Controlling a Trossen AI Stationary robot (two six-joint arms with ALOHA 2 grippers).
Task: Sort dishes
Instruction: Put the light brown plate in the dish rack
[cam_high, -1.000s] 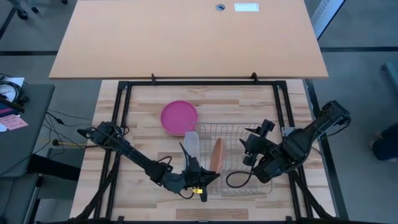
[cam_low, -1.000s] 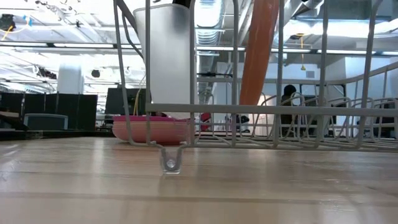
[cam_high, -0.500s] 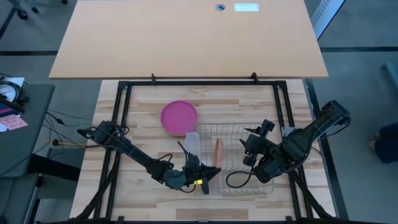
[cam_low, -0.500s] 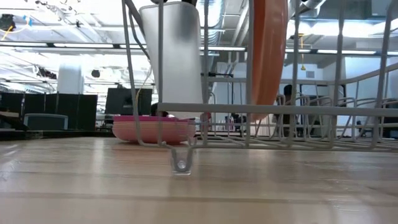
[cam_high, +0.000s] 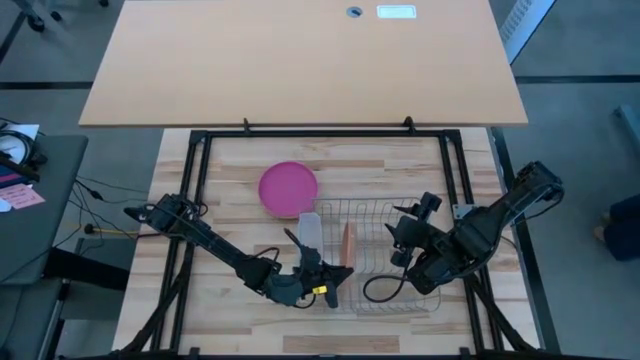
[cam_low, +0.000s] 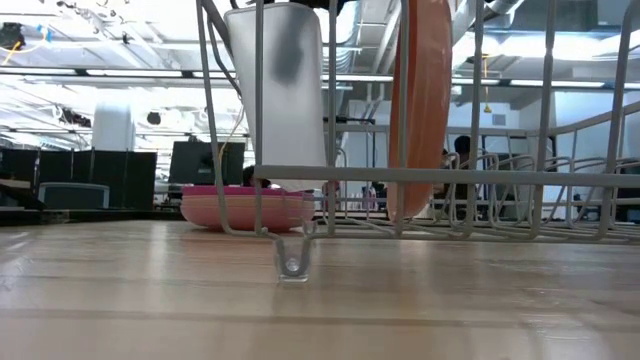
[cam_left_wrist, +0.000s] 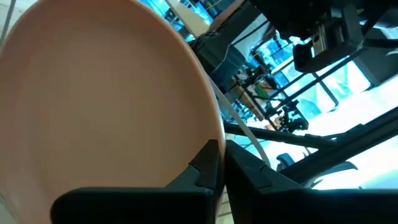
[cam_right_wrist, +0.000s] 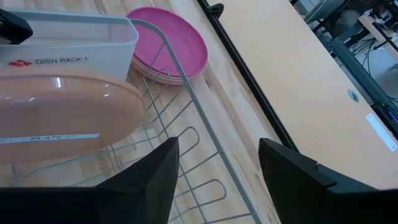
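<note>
An orange-tan plate (cam_high: 347, 246) stands on edge inside the silver wire rack (cam_high: 385, 215), with my left gripper (cam_high: 335, 278) shut on it at the rack's near-left corner. In the low view the orange-tan plate (cam_low: 422, 110) hangs upright, its lower edge down among the wires. A translucent white tray (cam_high: 310, 228) stands upright at the rack's left end. A stack of magenta pink plates (cam_high: 288, 188) lies flat on the table beyond the rack. My right gripper (cam_high: 398, 247) hovers open over the rack's right half. My left gripper pinches the orange-tan plate's rim (cam_left_wrist: 214, 130) between its two fingers, one on each face. The fingers come in level from the table's near-left side. The plate stands upright on edge between the rack's wires; whether its lower edge (cam_low: 410, 214) rests on them I cannot tell.
The rack's tall wire sides (cam_low: 450, 175) fence the plate and tray in. The right wrist view shows the tray (cam_right_wrist: 68, 53), labelled as a dish rack, beside the plate (cam_right_wrist: 62, 115). Bare wood lies left of the rack and in front of it.
My left gripper has rolled at the wrist and dipped a little. The orange-tan plate has turned from leaning, face partly up, to standing upright on edge, lower in the rack. The rack has shifted slightly toward the table's right edge.
</note>
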